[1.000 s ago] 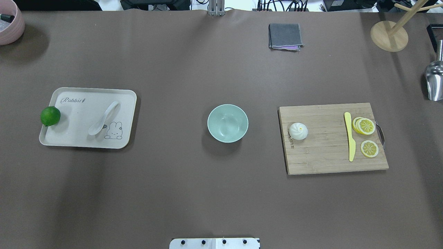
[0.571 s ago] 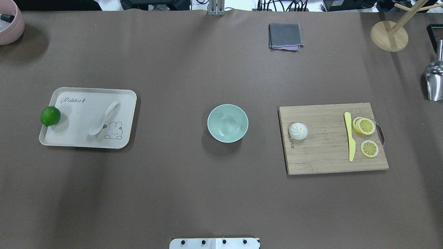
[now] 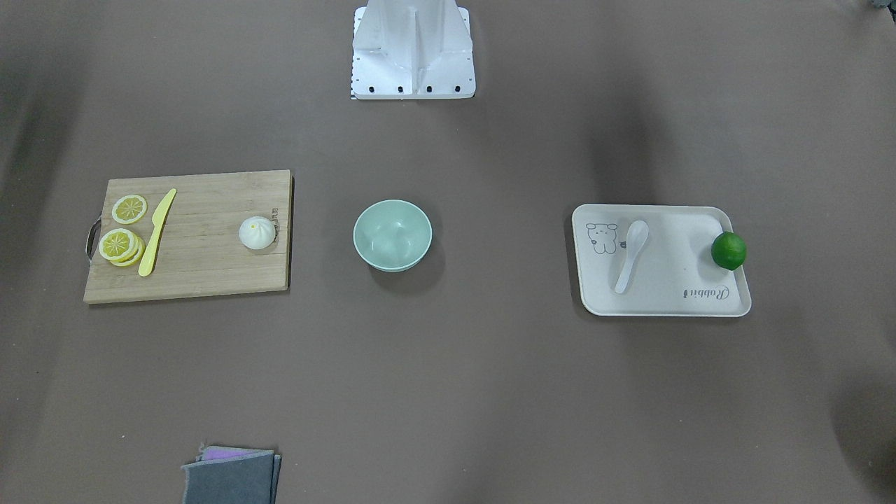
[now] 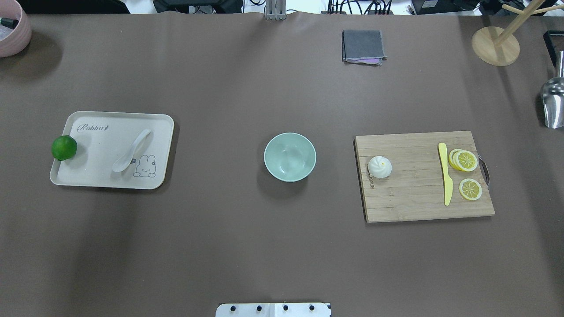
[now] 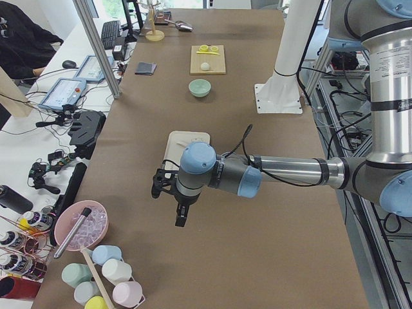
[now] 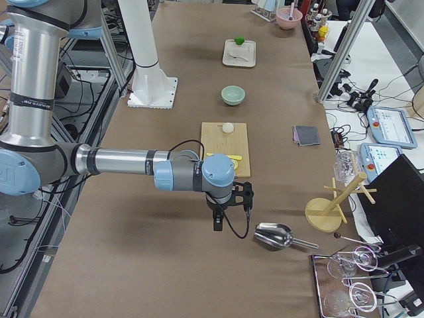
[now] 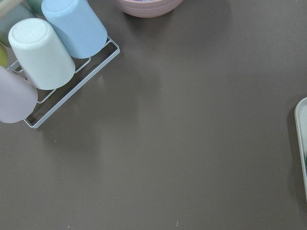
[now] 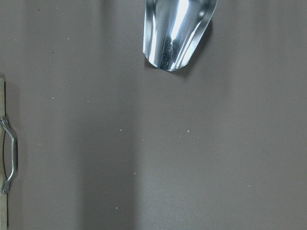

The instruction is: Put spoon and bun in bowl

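The white spoon (image 4: 132, 151) lies on a cream tray (image 4: 88, 176) at the left, next to a green lime (image 4: 64, 147). The white bun (image 4: 380, 167) sits on a wooden cutting board (image 4: 418, 202) at the right. The mint-green bowl (image 4: 290, 157) stands empty between them. My left gripper (image 5: 182, 217) shows only in the exterior left view, above the table beyond the tray's outer end. My right gripper (image 6: 217, 222) shows only in the exterior right view, between the board and a metal scoop. I cannot tell whether either is open or shut.
A yellow knife (image 4: 446, 174) and lemon slices (image 4: 466, 160) lie on the board. A metal scoop (image 4: 553, 105), a wooden rack base (image 4: 495, 46) and a folded grey cloth (image 4: 363, 46) are at the far side. A pink bowl (image 4: 13, 31) and a cup rack (image 7: 43, 62) stand at the left end.
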